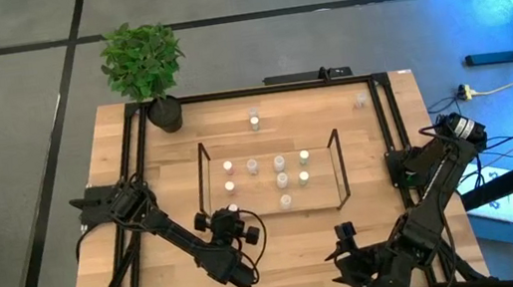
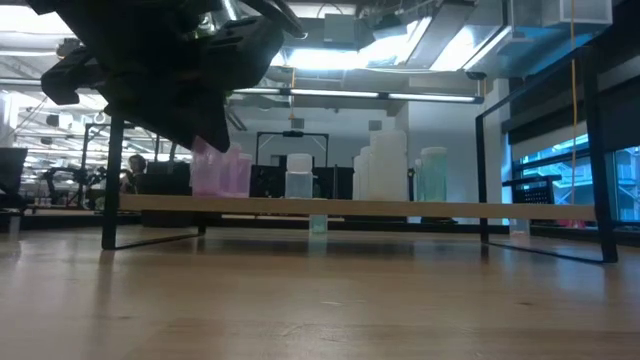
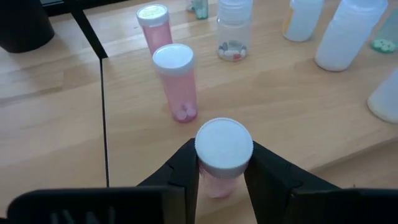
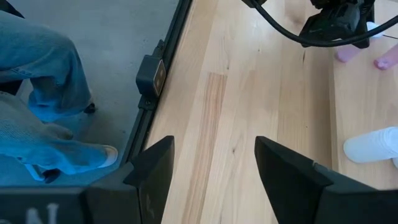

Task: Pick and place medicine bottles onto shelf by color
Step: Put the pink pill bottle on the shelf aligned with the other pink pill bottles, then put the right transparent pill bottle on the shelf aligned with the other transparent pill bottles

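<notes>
The shelf (image 1: 326, 196) stands mid-table, a wooden board in a black rod frame. Several bottles stand on it, among them two pink ones (image 3: 176, 81), (image 3: 153, 23) and a clear one (image 3: 234, 31). My left gripper (image 1: 233, 215) is at the shelf's near left corner, shut on a pink bottle with a white cap (image 3: 223, 149). In the low view the gripper (image 2: 170, 70) hangs above the pink bottles (image 2: 220, 170). My right gripper (image 1: 345, 237) is open and empty near the table's near edge, right of the left gripper; it also shows in its own wrist view (image 4: 214, 168). My left gripper pinches the pink bottle's body just under the white cap (image 3: 219, 177) between its two fingers (image 3: 183, 168), one on each side. The bottle stands upright in the hold, over the board's near edge. Whether its bottom rests on the board, I cannot tell.
Two loose bottles (image 1: 254, 119), (image 1: 361, 101) stand on the table beyond the shelf. A potted plant (image 1: 145, 64) is at the far left corner. A black frame (image 1: 229, 94) rims the table. A person's jeans-clad legs (image 4: 43, 106) show beside the table.
</notes>
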You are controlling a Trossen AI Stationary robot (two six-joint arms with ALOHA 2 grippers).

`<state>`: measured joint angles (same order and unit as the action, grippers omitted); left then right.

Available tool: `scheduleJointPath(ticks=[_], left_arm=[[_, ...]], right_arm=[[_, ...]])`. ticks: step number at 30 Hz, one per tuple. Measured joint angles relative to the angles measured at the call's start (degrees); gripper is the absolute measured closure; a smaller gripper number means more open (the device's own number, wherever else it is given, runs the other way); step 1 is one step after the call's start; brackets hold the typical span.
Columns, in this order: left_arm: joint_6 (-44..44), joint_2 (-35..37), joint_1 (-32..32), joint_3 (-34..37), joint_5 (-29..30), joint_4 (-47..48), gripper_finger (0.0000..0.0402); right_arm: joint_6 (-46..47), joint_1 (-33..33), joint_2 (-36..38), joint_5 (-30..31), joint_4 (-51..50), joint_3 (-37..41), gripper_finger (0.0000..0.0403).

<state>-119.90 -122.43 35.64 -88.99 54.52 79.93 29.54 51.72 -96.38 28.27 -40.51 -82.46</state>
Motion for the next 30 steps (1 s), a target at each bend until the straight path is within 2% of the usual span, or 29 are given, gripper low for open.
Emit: scheduleJointPath(ticks=[20,30], left_arm=[[-1.5,0.0,0.1,0.0,-0.1,1.4,0.0195],[-1.6,0.6,2.2,0.0,0.1,2.0,0.0188]], right_arm=[[0.0,0.0,0.0,0.0,0.0,0.0,0.0177],[0.0,0.0,0.0,0.0,0.0,0.0,0.0177]])
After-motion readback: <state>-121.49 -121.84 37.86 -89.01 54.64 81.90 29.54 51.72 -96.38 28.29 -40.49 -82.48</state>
